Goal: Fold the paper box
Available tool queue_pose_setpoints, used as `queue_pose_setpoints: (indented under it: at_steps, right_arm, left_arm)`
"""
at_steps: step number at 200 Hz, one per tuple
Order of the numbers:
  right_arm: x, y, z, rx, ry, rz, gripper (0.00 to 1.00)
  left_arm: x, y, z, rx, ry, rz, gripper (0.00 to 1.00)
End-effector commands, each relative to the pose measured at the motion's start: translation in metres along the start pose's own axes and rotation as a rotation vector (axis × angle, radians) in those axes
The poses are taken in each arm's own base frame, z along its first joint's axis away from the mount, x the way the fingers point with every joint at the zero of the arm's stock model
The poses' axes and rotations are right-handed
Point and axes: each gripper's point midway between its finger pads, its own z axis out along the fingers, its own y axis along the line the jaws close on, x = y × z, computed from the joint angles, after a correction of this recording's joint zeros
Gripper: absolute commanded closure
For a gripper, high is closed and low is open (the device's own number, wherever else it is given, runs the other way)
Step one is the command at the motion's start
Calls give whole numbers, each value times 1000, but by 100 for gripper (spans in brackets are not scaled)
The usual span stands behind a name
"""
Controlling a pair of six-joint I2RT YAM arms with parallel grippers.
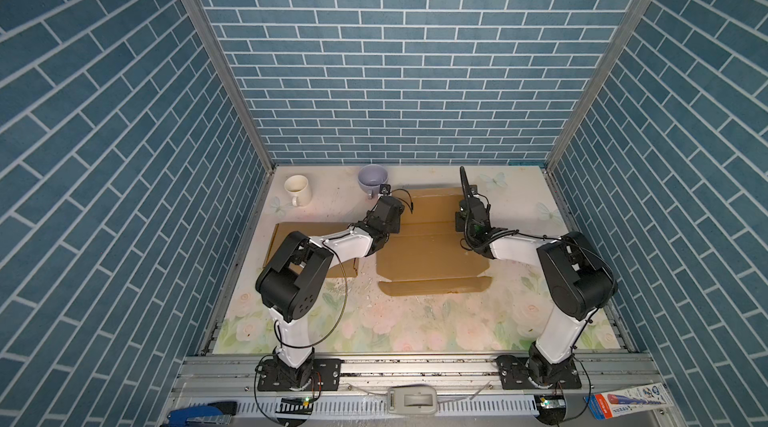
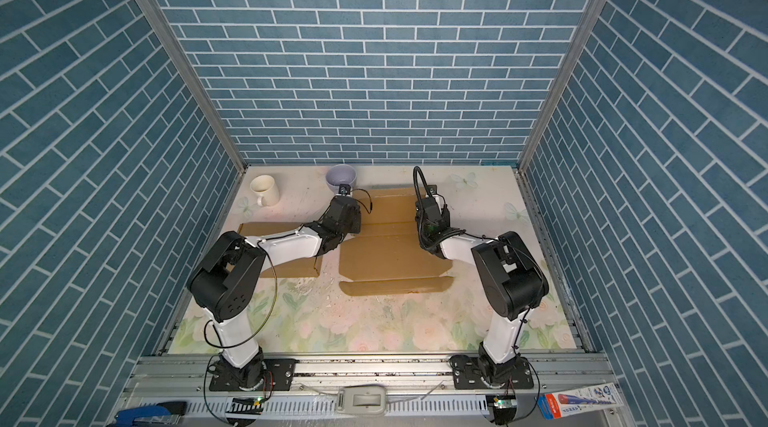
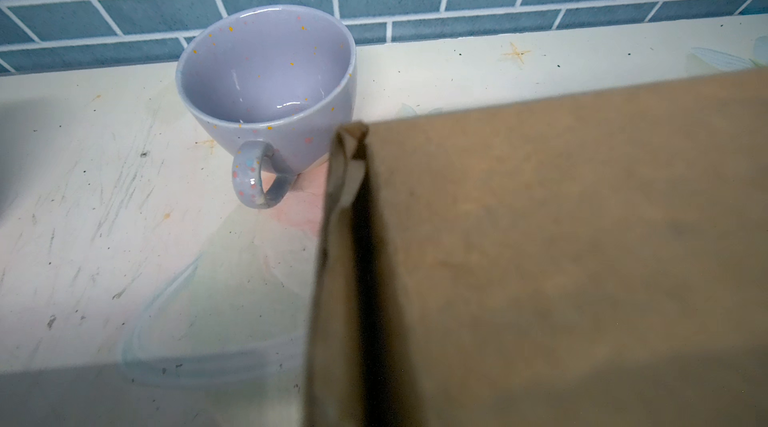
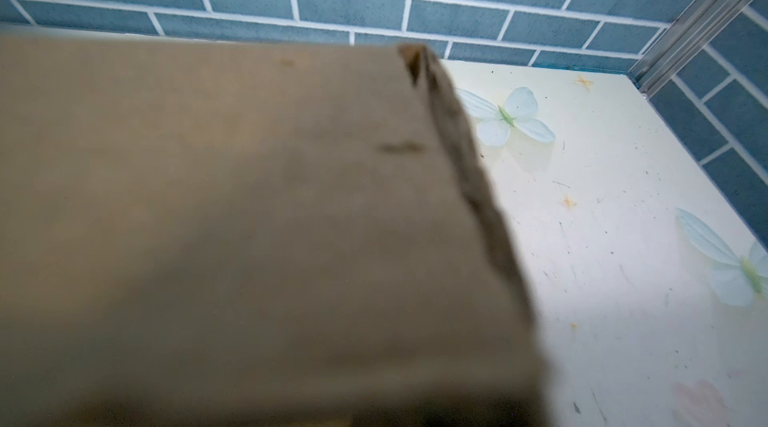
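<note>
**A:** Since the paper box lies mostly flat, mid-bench toward the rear edge, which way does it run?

**B:** Its long axis looks front-to-rear, with the narrow tuck flap toward the front edge of the bench.

**A:** And the claws?

**B:** The left gripper and right gripper sit at the far panel's two sides, both closed. The cardboard hides their fingers, so I can't tell whether they pinch it.

**A:** Advice?

**B:** I'd lift both sides level, hinging on the crease, with the side flaps tucked inward. Mind the purple cup just beside the box's left corner.
</note>
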Motion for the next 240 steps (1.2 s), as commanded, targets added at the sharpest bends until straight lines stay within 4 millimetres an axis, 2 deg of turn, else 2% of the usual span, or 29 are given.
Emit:
queue_pose_setpoints:
  at_steps: [1,24,61,81,106,135,166,192,219,240]
  right_arm:
    - [-23,-5,-20,-10,31,-11,100]
    - [-20,-2,-31,-48,150,-75,100]
    - [5,0,-53,-106,387,-162,100]
    - [17,1,-65,-149,516,-215,100]
    - [30,-10,-78,-153,655,-268,100]
    - [41,-14,-87,-222,763,-313,100]
    - [52,-12,-84,-279,844,-372,100]
    - [61,-10,-73,-289,890,-439,100]
    - [64,-11,-62,-286,923,-508,100]
    - [62,-5,-53,-302,940,-531,100]
  left_arm:
    - [27,2,-12,11,168,38,100]
    - [26,0,-20,14,243,52,100]
    - [28,2,-29,-6,357,125,99]
    - [30,0,-34,1,406,141,94]
    - [30,-5,-44,45,437,129,88]
    - [31,-13,-55,109,462,108,80]
    - [34,-15,-59,156,495,109,63]
    - [27,-14,-66,194,498,141,50]
    - [12,-26,-76,285,472,230,42]
    - [11,-39,-70,369,472,308,39]
